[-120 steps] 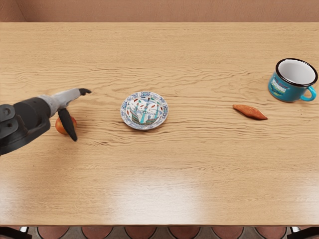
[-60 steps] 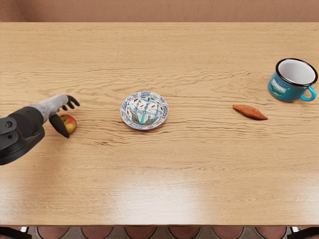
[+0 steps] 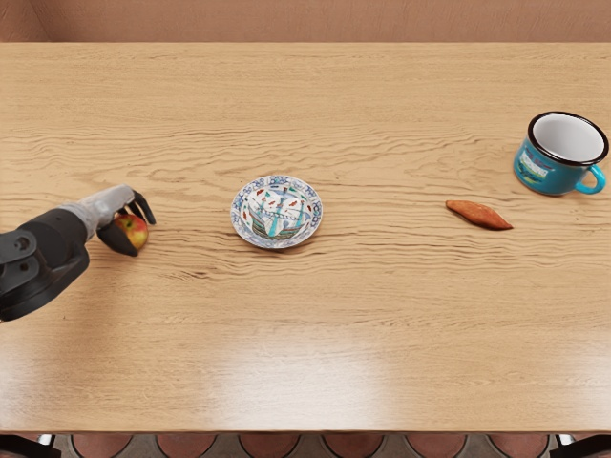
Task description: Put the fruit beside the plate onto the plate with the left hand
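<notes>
A small red-and-yellow apple (image 3: 133, 230) lies on the wooden table, left of the patterned blue-and-white plate (image 3: 277, 211). My left hand (image 3: 126, 221) comes in from the left edge and has its dark fingers (image 3: 144, 206) curled around the apple, thumb below it and the other fingers over its far side. The apple still rests on the table, about a plate's width from the plate. The plate holds nothing. The right arm is out of view.
An orange sweet potato (image 3: 478, 215) lies right of the plate. A teal enamel mug (image 3: 560, 154) stands near the table's right edge. Bare tabletop (image 3: 315, 315) stretches across the front and back.
The left hand pulled back from its stretched-out pose, then curled its fingers around the apple. The apple shifted slightly to the right.
</notes>
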You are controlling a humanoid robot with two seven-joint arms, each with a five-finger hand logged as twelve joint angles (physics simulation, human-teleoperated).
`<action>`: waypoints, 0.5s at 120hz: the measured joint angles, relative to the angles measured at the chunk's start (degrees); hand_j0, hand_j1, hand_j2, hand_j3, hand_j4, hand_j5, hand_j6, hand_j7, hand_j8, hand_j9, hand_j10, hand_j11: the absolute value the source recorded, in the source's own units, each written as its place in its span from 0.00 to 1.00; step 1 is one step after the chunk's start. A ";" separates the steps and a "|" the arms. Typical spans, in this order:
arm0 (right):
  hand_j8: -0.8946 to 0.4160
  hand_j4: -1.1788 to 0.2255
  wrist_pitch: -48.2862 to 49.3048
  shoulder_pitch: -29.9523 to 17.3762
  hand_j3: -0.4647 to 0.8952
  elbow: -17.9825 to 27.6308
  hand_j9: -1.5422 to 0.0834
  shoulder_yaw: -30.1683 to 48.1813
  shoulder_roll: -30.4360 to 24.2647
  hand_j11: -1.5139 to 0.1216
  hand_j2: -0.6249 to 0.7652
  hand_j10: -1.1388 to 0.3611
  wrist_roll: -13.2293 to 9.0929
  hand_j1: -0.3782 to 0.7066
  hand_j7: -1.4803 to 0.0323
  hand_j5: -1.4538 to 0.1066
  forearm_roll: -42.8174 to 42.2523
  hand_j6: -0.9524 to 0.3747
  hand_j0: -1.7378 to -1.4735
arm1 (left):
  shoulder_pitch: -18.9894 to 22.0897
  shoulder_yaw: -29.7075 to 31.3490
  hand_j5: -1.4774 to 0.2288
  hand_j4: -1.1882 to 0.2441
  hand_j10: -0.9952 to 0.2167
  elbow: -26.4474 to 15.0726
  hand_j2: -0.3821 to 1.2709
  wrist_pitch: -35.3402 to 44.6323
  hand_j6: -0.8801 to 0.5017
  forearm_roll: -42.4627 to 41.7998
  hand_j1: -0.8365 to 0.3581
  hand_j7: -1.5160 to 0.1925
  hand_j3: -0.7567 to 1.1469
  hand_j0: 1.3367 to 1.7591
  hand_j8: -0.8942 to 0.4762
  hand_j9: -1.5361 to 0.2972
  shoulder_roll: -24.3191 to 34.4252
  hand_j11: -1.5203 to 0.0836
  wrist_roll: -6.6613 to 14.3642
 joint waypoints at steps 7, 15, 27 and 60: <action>0.67 0.83 0.00 0.00 0.34 0.00 0.94 0.00 0.00 0.91 0.45 0.75 0.00 0.05 0.96 0.92 0.01 0.70 0.30 | -0.04 0.02 0.41 0.39 0.35 0.01 0.29 -0.01 0.32 -0.27 0.51 0.41 0.40 0.73 0.36 0.38 -0.09 0.42 -0.01; 0.67 0.83 0.00 0.00 0.34 0.00 0.94 0.00 0.00 0.91 0.45 0.75 0.00 0.05 0.96 0.92 0.01 0.70 0.30 | -0.26 -0.16 0.39 0.38 0.33 0.04 0.34 -0.07 0.30 -1.01 0.51 0.40 0.40 0.74 0.34 0.37 -0.14 0.41 -0.03; 0.67 0.83 0.00 0.00 0.34 0.00 0.94 0.00 0.00 0.91 0.45 0.75 0.00 0.05 0.96 0.92 0.01 0.70 0.30 | -0.51 -2.27 0.36 0.38 0.36 0.06 0.37 -0.18 0.33 -5.37 0.48 0.37 0.40 0.74 0.37 0.36 0.03 0.40 -0.03; 0.67 0.83 0.00 0.00 0.34 0.00 0.94 0.00 0.00 0.91 0.45 0.75 0.00 0.05 0.96 0.92 0.00 0.71 0.30 | -2.37 -13.82 0.33 0.38 0.37 2.27 0.39 -2.05 0.34 -14.86 0.46 0.35 0.40 0.75 0.38 0.35 -4.80 0.39 -0.01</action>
